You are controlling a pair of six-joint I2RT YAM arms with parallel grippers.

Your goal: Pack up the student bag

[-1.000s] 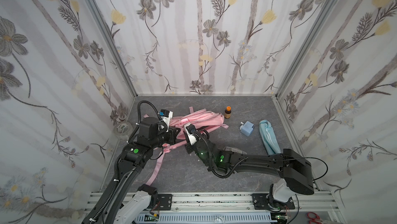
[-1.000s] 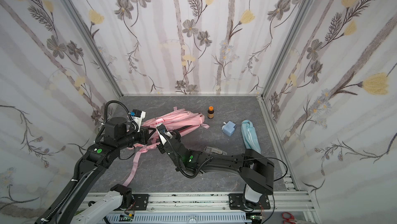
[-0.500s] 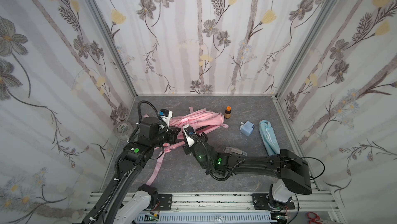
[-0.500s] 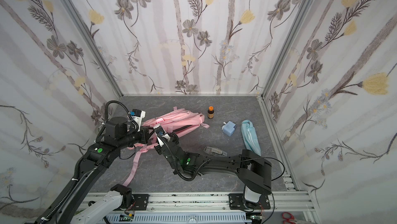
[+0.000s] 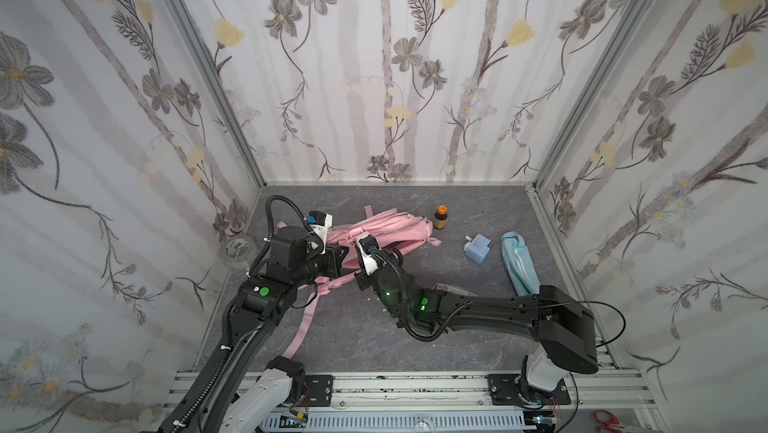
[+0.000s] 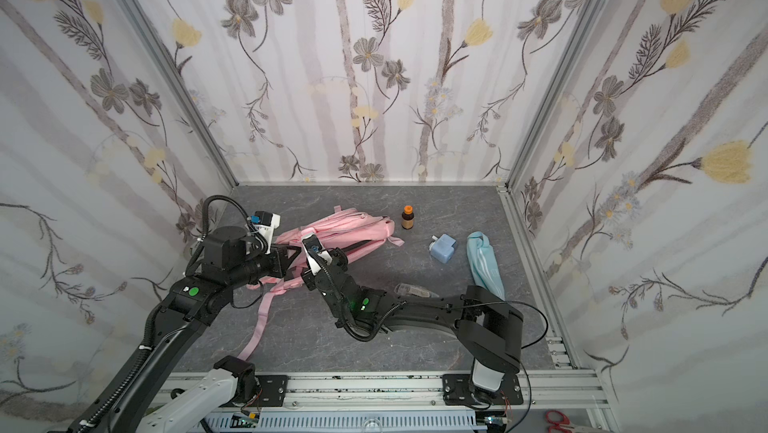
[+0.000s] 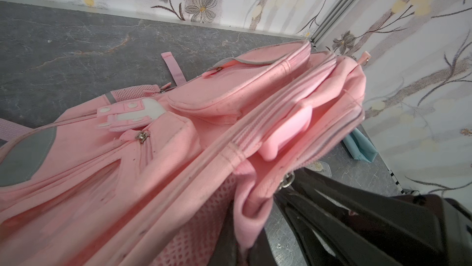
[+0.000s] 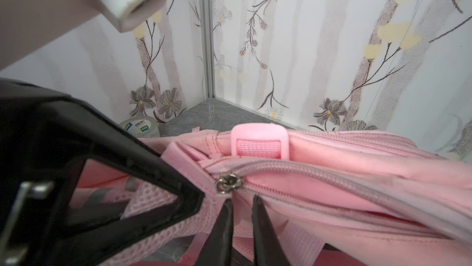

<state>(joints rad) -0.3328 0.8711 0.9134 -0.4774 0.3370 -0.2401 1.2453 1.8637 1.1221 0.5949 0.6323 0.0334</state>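
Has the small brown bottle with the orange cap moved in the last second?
No. The small brown orange-capped bottle stands where it did, with the same gap to the pale-blue square container beside it.

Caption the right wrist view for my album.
The right end effector poised at the metal zipper pull of the pink backpack.
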